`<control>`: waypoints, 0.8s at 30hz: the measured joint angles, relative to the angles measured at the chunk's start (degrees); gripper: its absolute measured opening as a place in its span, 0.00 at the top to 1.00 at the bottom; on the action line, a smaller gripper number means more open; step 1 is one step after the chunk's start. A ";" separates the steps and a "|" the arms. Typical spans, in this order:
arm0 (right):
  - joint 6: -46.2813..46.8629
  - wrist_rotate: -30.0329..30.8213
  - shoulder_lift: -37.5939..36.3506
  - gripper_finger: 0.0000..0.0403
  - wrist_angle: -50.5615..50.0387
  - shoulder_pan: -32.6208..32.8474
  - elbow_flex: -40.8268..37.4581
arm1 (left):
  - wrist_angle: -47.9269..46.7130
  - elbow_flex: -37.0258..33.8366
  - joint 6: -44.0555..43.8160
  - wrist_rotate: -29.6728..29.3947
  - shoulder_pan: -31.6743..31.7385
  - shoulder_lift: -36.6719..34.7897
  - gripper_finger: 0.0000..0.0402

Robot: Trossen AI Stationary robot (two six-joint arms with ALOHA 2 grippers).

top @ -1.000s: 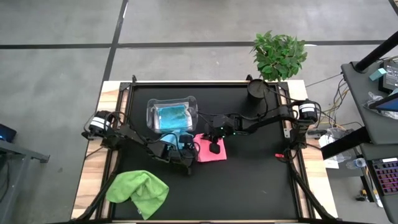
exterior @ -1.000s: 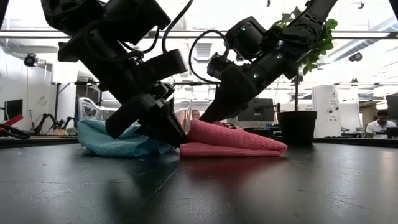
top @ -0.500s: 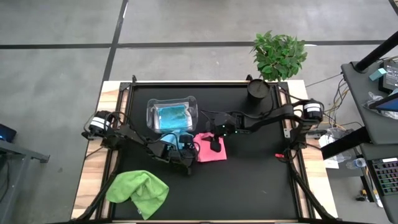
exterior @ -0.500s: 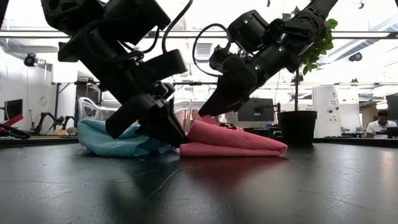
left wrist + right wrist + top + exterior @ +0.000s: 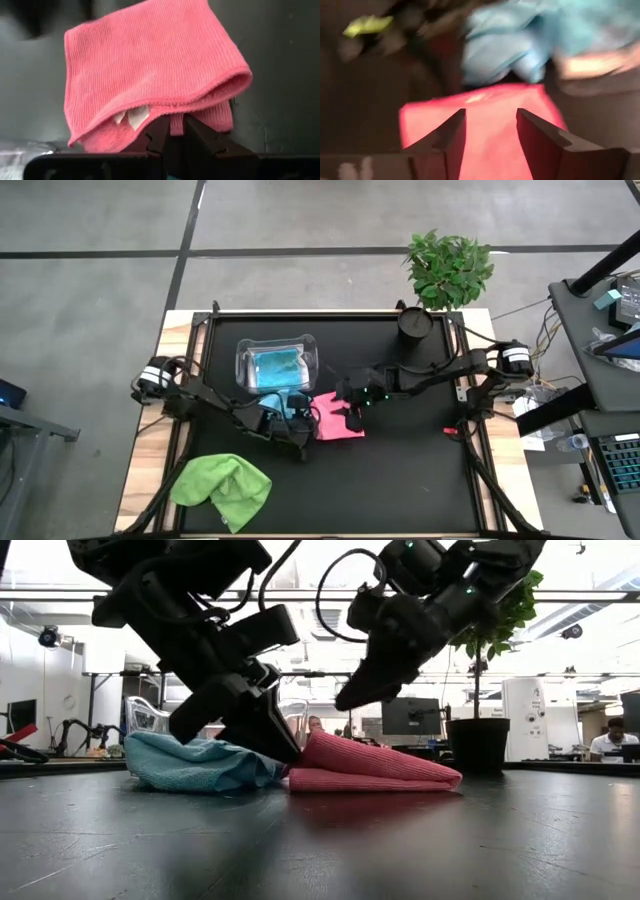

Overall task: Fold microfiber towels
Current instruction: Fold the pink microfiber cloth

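Observation:
A pink towel [image 5: 340, 423] lies folded double near the table's middle, its lower layer flat on the black mat [image 5: 370, 765]. My left gripper [image 5: 173, 131] is shut on its left edge. My right gripper [image 5: 345, 703] hangs open above the towel [image 5: 490, 115] and touches nothing. A crumpled light blue towel [image 5: 285, 405] lies just left of the pink one [image 5: 190, 762]. Another blue towel [image 5: 277, 365] sits inside the clear tub [image 5: 245, 360]. A lime green towel [image 5: 222, 485] is bunched at the near left. My left gripper pinches the pink towel's lower edge [image 5: 176, 122] between its two fingers, below the fold's open mouth. The fingers come slanting down from the table's left [image 5: 288, 758]. The towel rests on the mat, its upper layer bulging loosely over the lower one.
A dark plant pot [image 5: 413, 322] with a leafy plant stands at the far right corner. The tub stands on the far side of the towels. Bare black mat stretches to the right and toward the near edge.
My right gripper has come off the top of the pink towel, risen and drawn back a little toward the table's right. The pink towel has stayed folded where it was. My left gripper has kept its hold.

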 joint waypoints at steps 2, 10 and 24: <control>0.67 0.02 0.00 0.64 -1.70 1.99 -0.21 | -1.73 0.22 -0.17 -0.04 -0.01 -0.44 0.90; 4.77 2.83 0.02 0.89 -1.83 7.48 -2.49 | -5.73 0.33 -2.96 2.47 -0.28 -4.12 0.90; 7.79 10.28 6.44 0.98 10.46 10.06 -2.87 | 9.42 0.13 0.46 6.72 -0.33 0.01 0.90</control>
